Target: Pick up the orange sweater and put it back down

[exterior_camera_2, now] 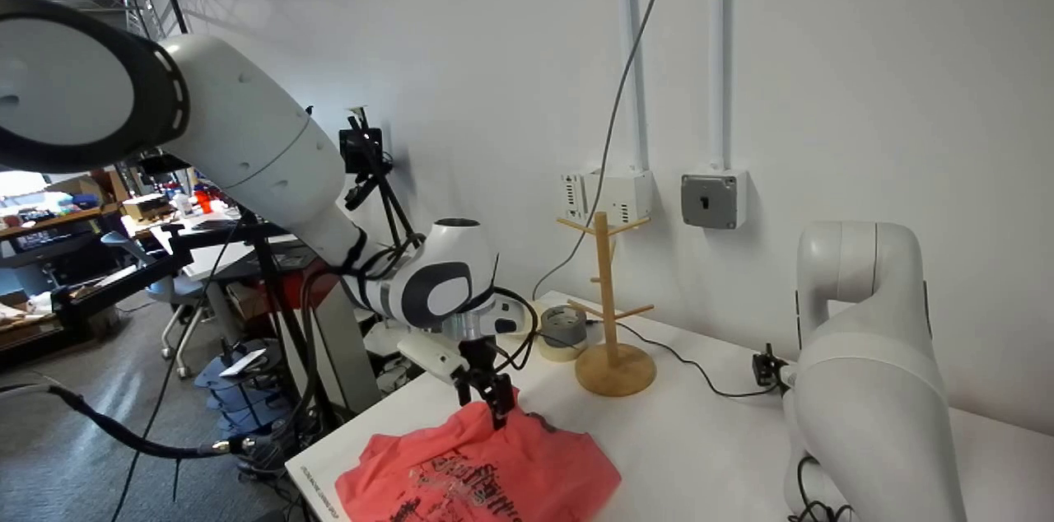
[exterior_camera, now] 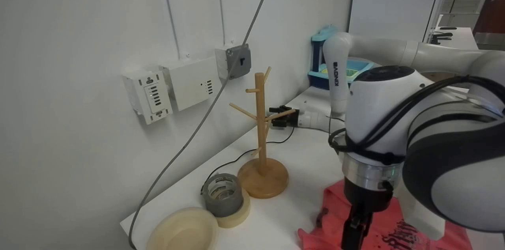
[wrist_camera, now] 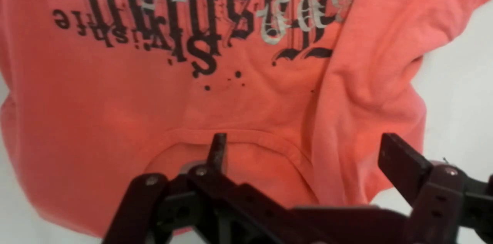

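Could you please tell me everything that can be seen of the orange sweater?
The orange sweater is coral-red, apparently soft fabric, printed with dark and pale gothic-style lettering. A curved neckline band shows, and a fold overlaps one end of the lettering. It lies rumpled, lettering upward, on the white table; no view shows all of it. The open pincer is over the neckline end; whether it touches the cloth, I cannot tell.

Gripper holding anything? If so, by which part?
Nothing held. The gripper is open, jaws wide apart above the orange sweater, which lies on the table, none of it pinched.
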`<move>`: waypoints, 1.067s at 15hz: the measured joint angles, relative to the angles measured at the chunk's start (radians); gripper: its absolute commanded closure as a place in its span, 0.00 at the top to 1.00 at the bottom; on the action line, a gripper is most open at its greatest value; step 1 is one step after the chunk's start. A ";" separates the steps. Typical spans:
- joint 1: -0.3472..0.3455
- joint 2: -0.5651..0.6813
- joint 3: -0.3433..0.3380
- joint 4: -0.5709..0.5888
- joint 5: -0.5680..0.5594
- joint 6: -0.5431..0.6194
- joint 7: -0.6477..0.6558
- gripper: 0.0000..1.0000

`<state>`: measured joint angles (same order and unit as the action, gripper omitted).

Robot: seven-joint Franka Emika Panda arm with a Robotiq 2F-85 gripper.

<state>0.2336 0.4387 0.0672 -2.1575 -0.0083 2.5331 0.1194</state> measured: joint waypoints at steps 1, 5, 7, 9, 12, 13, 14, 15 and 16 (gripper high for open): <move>-0.003 -0.007 -0.015 -0.007 -0.021 0.003 0.000 1.00; -0.013 -0.012 -0.068 -0.015 -0.091 0.050 0.001 1.00; -0.017 -0.012 -0.081 -0.013 -0.105 0.082 0.001 1.00; -0.021 -0.007 -0.082 -0.007 -0.105 0.104 0.001 1.00; -0.022 0.010 -0.079 0.008 -0.105 0.113 0.001 1.00; -0.023 0.020 -0.078 0.017 -0.105 0.113 0.001 1.00; -0.023 0.032 -0.076 0.027 -0.104 0.113 0.001 1.00; -0.024 0.046 -0.074 0.038 -0.103 0.113 0.000 1.00; -0.026 0.061 -0.071 0.050 -0.102 0.113 0.000 1.00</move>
<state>0.2077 0.4998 -0.0040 -2.1076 -0.1105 2.6462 0.1191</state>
